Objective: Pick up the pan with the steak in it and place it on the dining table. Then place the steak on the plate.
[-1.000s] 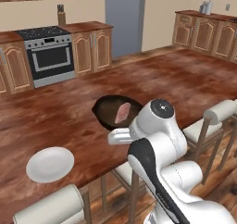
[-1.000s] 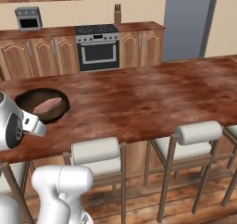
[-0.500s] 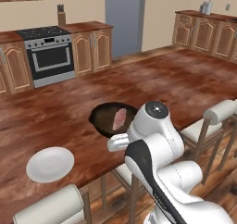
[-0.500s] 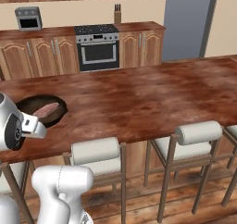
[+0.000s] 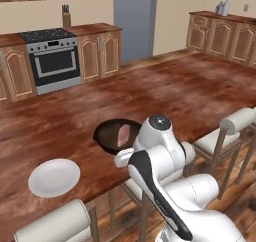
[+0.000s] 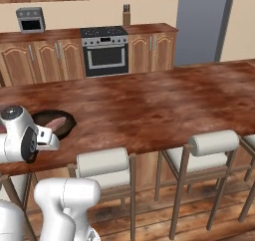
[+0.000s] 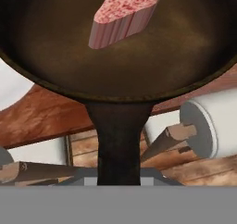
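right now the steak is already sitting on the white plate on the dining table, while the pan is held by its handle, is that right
Not quite. The steak is in the pan, not on the plate, which lies bare on the dining table. The hand view shows the meat inside the pan, and the left base view shows the bare plate. The pan is held by its handle.

no readable text, label, brand or number shows on anything here.

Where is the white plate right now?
In the left base view, the plate lies on the dining table near its front edge, left of the pan.
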